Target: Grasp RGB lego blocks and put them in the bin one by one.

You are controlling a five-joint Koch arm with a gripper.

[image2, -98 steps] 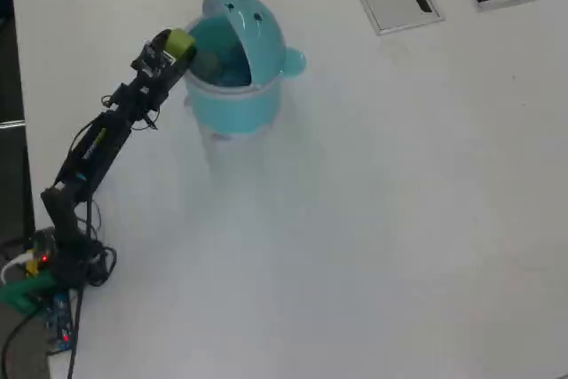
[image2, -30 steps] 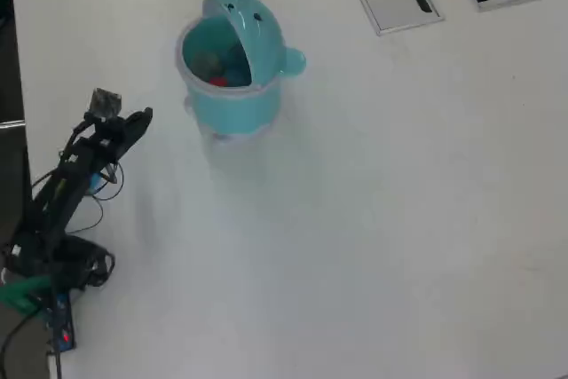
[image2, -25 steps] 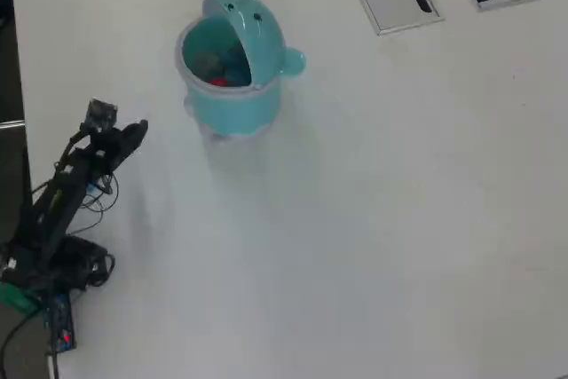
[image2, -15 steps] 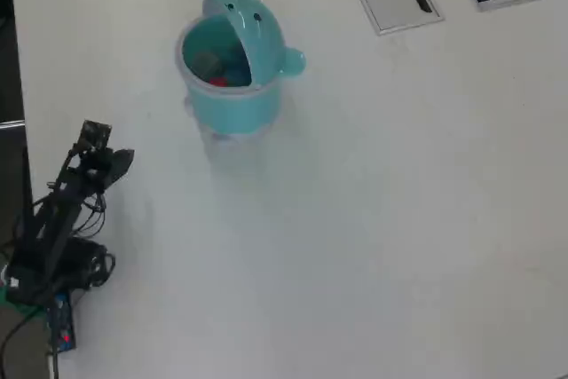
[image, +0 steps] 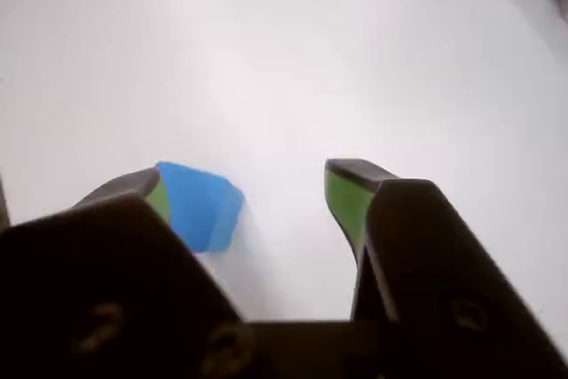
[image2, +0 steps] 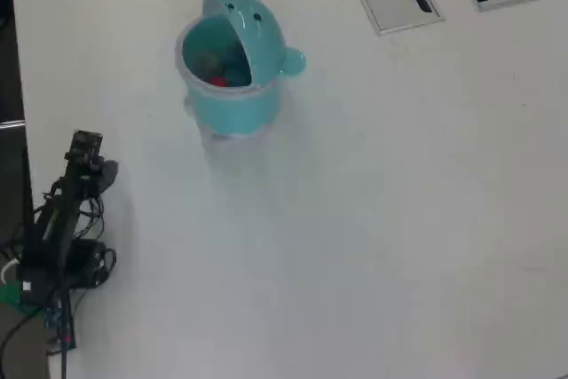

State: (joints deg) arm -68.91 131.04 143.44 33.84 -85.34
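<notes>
Blocks first: my wrist view shows the light blue block (image: 206, 204) on the table (image: 266, 59), partly hidden behind the left finger. I have the claw (image: 257, 197) partly open, gripping nothing, so the block sits off-centre. Overhead, the teal bin (image2: 232, 108) stands far off, something red (image2: 217, 82) already inside, lid tipped back to take drops.
</notes>
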